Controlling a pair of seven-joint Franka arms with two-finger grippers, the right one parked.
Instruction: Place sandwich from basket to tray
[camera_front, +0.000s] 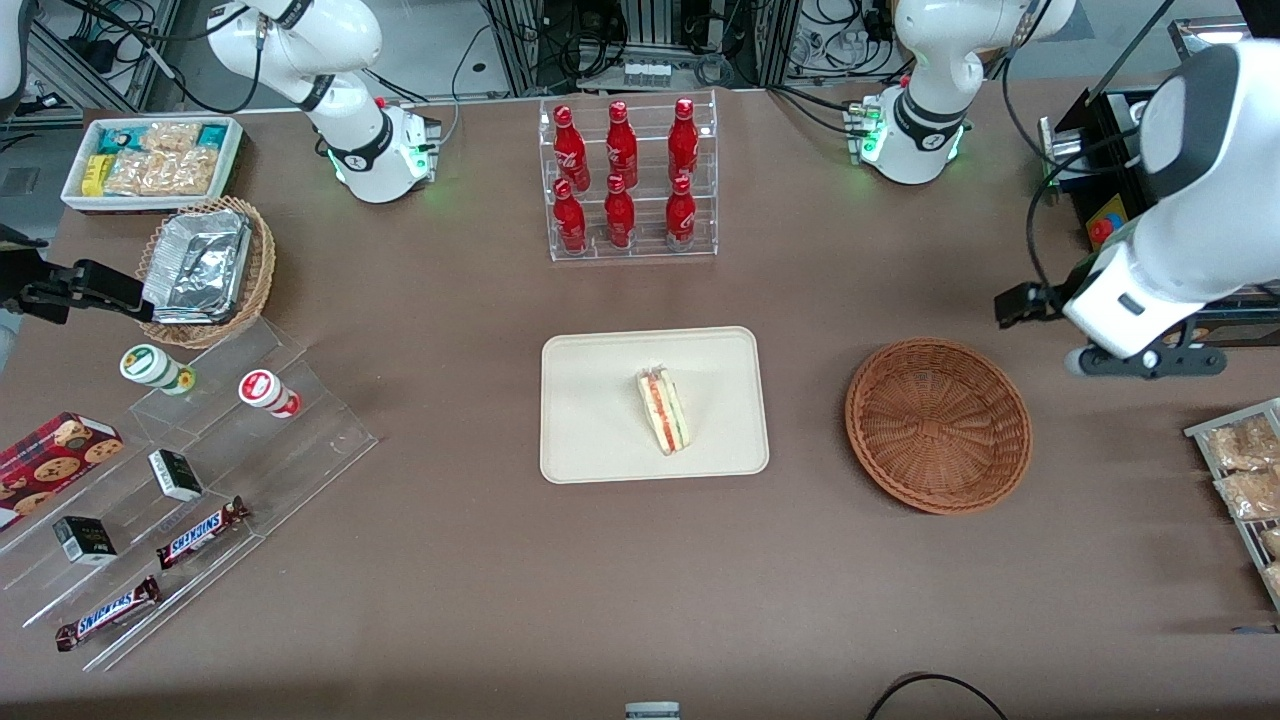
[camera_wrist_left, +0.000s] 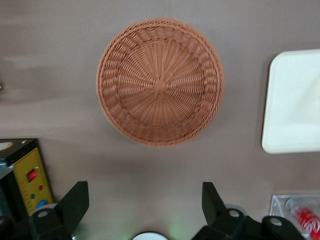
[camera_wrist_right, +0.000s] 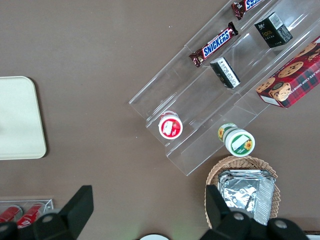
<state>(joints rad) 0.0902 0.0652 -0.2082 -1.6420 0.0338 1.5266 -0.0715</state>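
The sandwich (camera_front: 663, 412) is lying on the tray (camera_front: 600, 440), resting on its side toward the nearer half, with the red, orange and green filling showing along the cut face. The tray is sitting at mid-table. The basket (camera_front: 938, 425) is sitting beside it, toward the working arm's end of the table, well apart from the tray rim and holding nothing.

Farther from the front camera than the basket, the gripper (camera_wrist_left: 145, 205) is hanging high above the table surface, toward the working arm's end. Its fingers (camera_wrist_left: 75, 202) are spread wide and are gripping nothing.

Judged from this layout, the transfer step has already happened. The step in hand is the retreat. The next move probably calls only for parking the arm clear of the basket and tray.
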